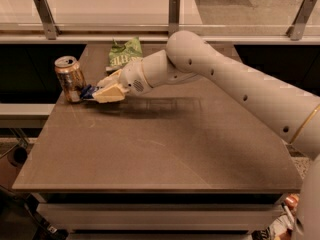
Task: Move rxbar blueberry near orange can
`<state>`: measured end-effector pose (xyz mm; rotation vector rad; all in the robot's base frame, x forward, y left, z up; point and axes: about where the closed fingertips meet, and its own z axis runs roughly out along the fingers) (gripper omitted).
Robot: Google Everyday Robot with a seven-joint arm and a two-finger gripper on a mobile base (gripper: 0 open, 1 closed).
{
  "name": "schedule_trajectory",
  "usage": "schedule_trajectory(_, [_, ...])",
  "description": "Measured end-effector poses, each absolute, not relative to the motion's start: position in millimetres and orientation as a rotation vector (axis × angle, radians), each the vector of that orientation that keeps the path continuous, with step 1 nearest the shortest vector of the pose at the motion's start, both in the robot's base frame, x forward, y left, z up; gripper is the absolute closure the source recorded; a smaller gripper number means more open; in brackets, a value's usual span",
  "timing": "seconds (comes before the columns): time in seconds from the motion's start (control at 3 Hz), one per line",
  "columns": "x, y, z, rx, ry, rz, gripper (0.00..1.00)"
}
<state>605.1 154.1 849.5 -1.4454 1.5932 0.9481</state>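
The orange can [70,78] stands upright near the table's left edge. The rxbar blueberry [88,92], a dark blue wrapper, shows just right of the can's base, mostly hidden by my gripper's fingers. My gripper [102,91] reaches in from the right, low over the table, and is shut on the bar, which sits right beside the can.
A green chip bag [124,54] lies at the back of the brown table [165,149], behind my arm. A glass rail with metal posts [173,11] runs along the table's far side. My white arm [235,89] crosses the right half of the table.
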Motion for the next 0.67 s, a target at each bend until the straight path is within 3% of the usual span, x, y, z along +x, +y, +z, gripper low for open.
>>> schedule_trajectory(0.33, [604.3,155.6,849.1,-1.448,1.593,0.95,0.83])
schedule_trajectory(0.67, [603.1,158.2,848.6,-1.452,1.591,0.954,0.59])
